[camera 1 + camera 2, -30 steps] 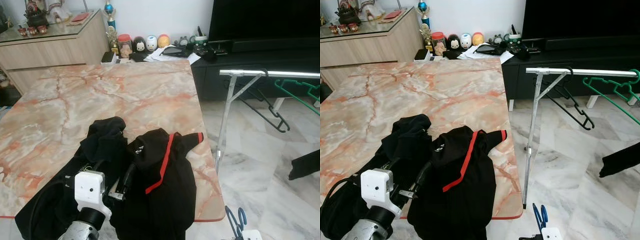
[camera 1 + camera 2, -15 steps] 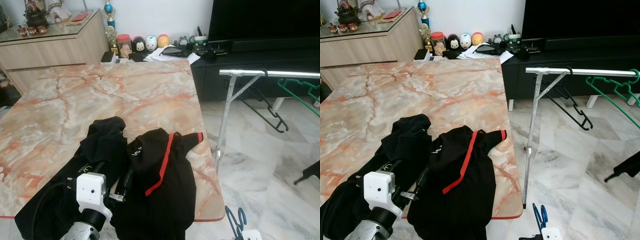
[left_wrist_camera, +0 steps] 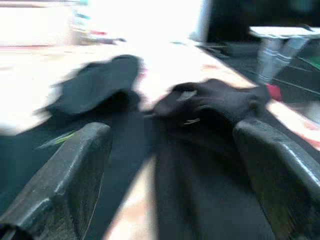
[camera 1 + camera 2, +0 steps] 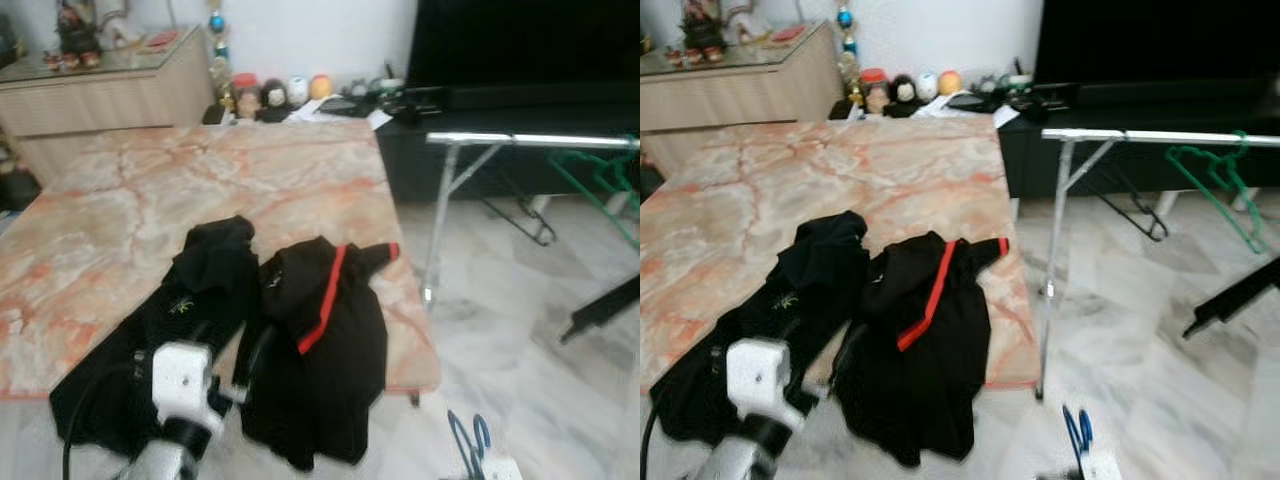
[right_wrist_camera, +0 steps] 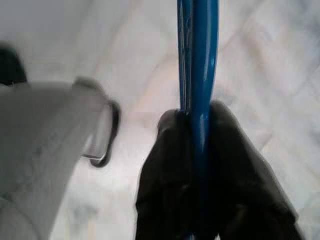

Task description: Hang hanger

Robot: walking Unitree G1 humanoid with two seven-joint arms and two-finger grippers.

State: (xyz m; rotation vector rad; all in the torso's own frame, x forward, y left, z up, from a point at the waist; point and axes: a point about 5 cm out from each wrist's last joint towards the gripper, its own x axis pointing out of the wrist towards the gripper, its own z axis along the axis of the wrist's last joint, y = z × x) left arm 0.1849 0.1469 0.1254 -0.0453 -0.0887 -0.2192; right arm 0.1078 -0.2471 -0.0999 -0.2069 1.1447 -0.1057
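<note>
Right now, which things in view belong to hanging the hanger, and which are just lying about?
Job:
- blue hanger, clamped in the right gripper
- silver rail

Lying about:
- two black garments on the marble table
- green hanger and black hanger on the rail
- left gripper, open above the garments

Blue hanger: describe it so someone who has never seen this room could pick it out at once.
Find the silver clothes rail standing right of the marble table. A green hanger and a black hanger hang from it. The blue hanger is the one off the rail, low by the floor, clamped in the right pincer.
</note>
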